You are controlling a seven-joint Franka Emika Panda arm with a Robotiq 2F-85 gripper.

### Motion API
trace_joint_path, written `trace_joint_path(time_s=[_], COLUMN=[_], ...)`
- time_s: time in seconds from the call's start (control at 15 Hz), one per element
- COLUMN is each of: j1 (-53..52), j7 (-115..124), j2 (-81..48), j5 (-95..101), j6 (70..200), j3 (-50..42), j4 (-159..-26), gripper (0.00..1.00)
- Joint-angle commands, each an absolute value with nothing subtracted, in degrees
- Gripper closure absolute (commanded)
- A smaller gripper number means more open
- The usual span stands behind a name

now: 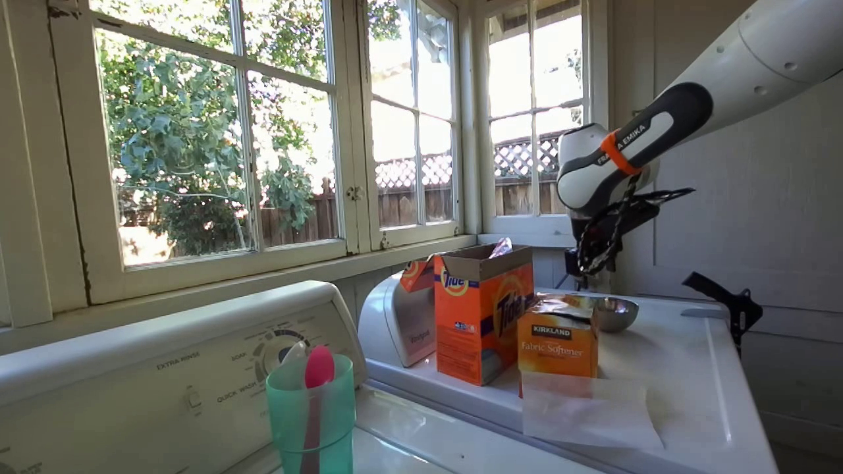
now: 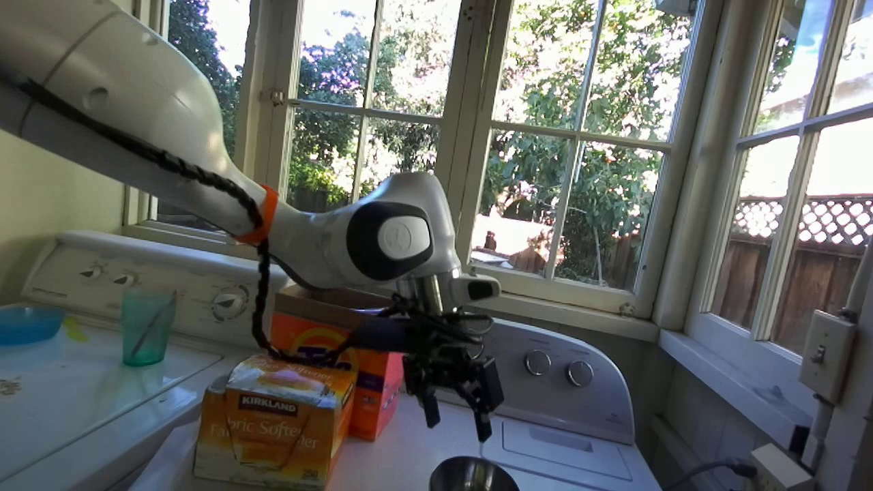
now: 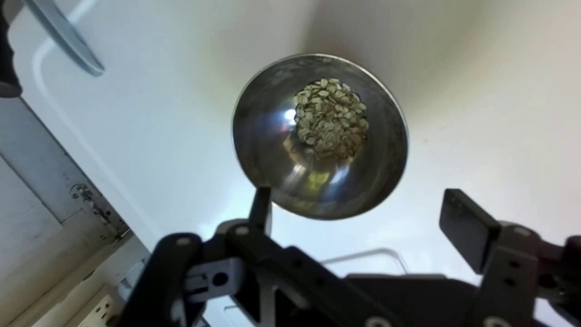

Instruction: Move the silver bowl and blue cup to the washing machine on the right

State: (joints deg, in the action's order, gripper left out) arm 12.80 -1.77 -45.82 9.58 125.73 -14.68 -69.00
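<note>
While the black jaws stand wide apart, the gripper (image 2: 457,420) hangs clear of the bowl (image 3: 313,184), round shiny metal, flat pale flakes (image 3: 331,118) heaped inside, right there on the smooth white washer (image 1: 665,349)! Over on the neighbouring machine (image 2: 82,395), the translucent teal cup (image 2: 140,334) stands upright.

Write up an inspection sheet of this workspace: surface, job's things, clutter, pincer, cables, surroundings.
Surface: white machine top, beside a second white machine.
Job's things: silver bowl upright on that top, holding flakes; blue cup upright on the second white machine, pink spoon inside.
Clutter: with the bowl, Tide box, fabric softener box, white sheet; with the cup, blue dish.
Pincer: open above the bowl, holding nothing.
Cables: black cable hangs in a loop below the arm; whether it touches the fabric softener box, cannot tell.
Surroundings: windows, wall switch.
</note>
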Motion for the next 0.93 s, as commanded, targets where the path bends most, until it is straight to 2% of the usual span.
trace_joint_path(time_s=[0.0,0.4,0.73,0.8,0.87], j1=[10.32,7.75,4.91,6.11,5.53], j7=[-1.17,3.38,1.80,1.84,1.86], j2=[-33.78,-18.59,-9.26,-14.37,-12.84], j5=[10.83,8.70,15.03,11.87,13.18], j6=[128.70,126.81,136.54,131.89,133.47], j3=[-15.33,-11.51,-9.02,-8.73,-8.57], j4=[-82.11,-95.69,-109.22,-100.64,-103.28], gripper=[0.00,0.00,0.00,0.00,0.00])
